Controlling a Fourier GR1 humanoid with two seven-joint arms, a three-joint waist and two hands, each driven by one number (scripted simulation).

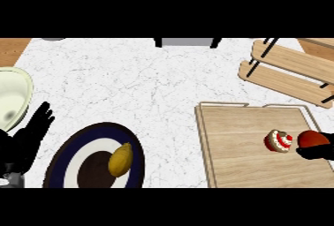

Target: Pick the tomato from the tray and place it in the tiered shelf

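Note:
A red tomato (pixel 313 138) lies on the wooden tray (pixel 241 145) near its right side. My right hand (pixel 320 152) comes in from the right edge, its black fingers curled against the tomato's lower side and partly hiding it. The tiered shelf (pixel 290 66), made of light wooden slats on black posts, stands at the back right, beyond the tray. My left hand (pixel 29 137) rests open at the left edge with its fingers pointing up.
A red-and-white cupcake (pixel 278 141) sits on the tray just left of the tomato. A dark blue and white plate (pixel 85 163) holds a yellow mango (pixel 120 160) at the front left. A pale green bowl (pixel 13 97) is at the left edge.

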